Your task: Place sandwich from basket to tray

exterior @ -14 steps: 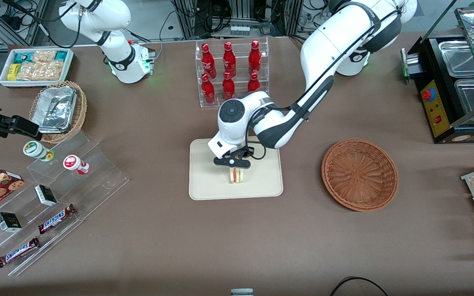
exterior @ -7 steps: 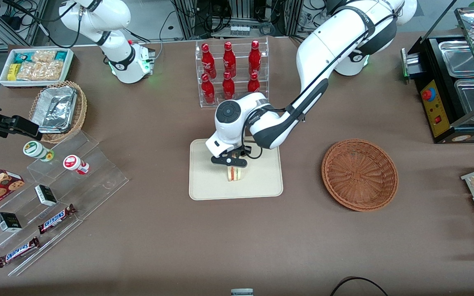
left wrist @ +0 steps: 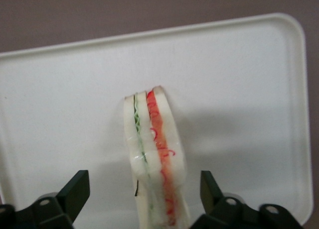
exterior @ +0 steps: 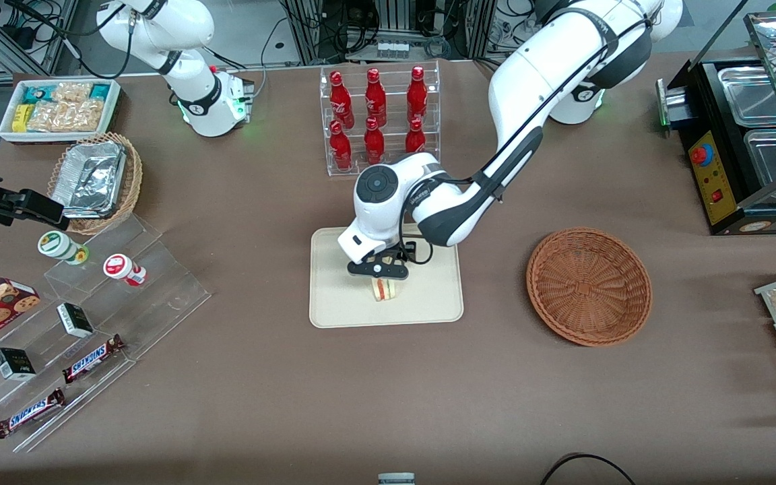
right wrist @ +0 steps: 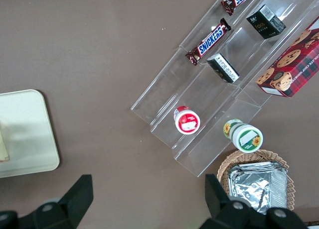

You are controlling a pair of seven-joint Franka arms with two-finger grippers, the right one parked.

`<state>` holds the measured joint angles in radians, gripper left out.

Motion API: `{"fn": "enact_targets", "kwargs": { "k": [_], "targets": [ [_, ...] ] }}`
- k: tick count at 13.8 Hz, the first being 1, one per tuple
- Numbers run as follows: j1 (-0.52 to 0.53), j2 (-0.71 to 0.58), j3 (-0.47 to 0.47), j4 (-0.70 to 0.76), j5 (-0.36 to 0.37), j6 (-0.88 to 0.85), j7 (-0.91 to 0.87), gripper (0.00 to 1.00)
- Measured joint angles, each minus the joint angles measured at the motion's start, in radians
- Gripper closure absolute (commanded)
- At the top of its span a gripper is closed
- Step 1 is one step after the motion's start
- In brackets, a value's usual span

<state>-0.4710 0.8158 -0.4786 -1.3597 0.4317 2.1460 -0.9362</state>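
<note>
The gripper (exterior: pixel 378 271) hangs just over the middle of the tray (exterior: pixel 334 310), and its two fingers (left wrist: pixel 75 189) stand spread wide, one to each side of the sandwich (left wrist: pixel 155 164) with bare tray showing between each tip and the bread. So it has let go; nothing is pinched. The sandwich (exterior: pixel 384 289) stands on its edge on the tray, the red and green filling stripes facing up at the wrist camera (it seems to lean a little, though I cannot tell how much). That upright pose is probably just how the fingers held it by its flat bread faces, and it is sitting the way it was set down.

The tray lies nearer the front camera than the rack of red bottles (exterior: pixel 374 114). The basket (exterior: pixel 589 286) sits well apart, toward the working arm's end of the table, and looks empty, which fits a delivery made. What remains, I judge, is lifting straight up so neither fingertip clips the wedge and tips it over.
</note>
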Motion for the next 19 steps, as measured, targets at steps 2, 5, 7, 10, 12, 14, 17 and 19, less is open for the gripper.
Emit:
{"fn": "enact_targets", "kwargs": {
  "k": [2, 5, 7, 10, 12, 14, 17, 19],
  "targets": [
    [0.003, -0.053, 0.001, 0.009, 0.0, -0.042, -0.003, 0.0],
    [0.032, -0.153, 0.01, 0.014, -0.007, -0.137, -0.033, 0.0],
    [0.088, -0.219, 0.012, 0.014, -0.019, -0.205, -0.033, 0.0],
    [0.192, -0.293, 0.012, 0.006, -0.026, -0.268, -0.031, 0.0],
    [0.254, -0.338, 0.012, -0.016, -0.061, -0.275, 0.012, 0.0],
    [0.31, -0.386, 0.013, -0.027, -0.119, -0.322, 0.105, 0.0],
    [0.41, -0.463, 0.014, -0.029, -0.199, -0.411, 0.272, 0.0],
    [0.486, -0.508, 0.015, -0.032, -0.245, -0.456, 0.382, 0.0]
  ]
}}
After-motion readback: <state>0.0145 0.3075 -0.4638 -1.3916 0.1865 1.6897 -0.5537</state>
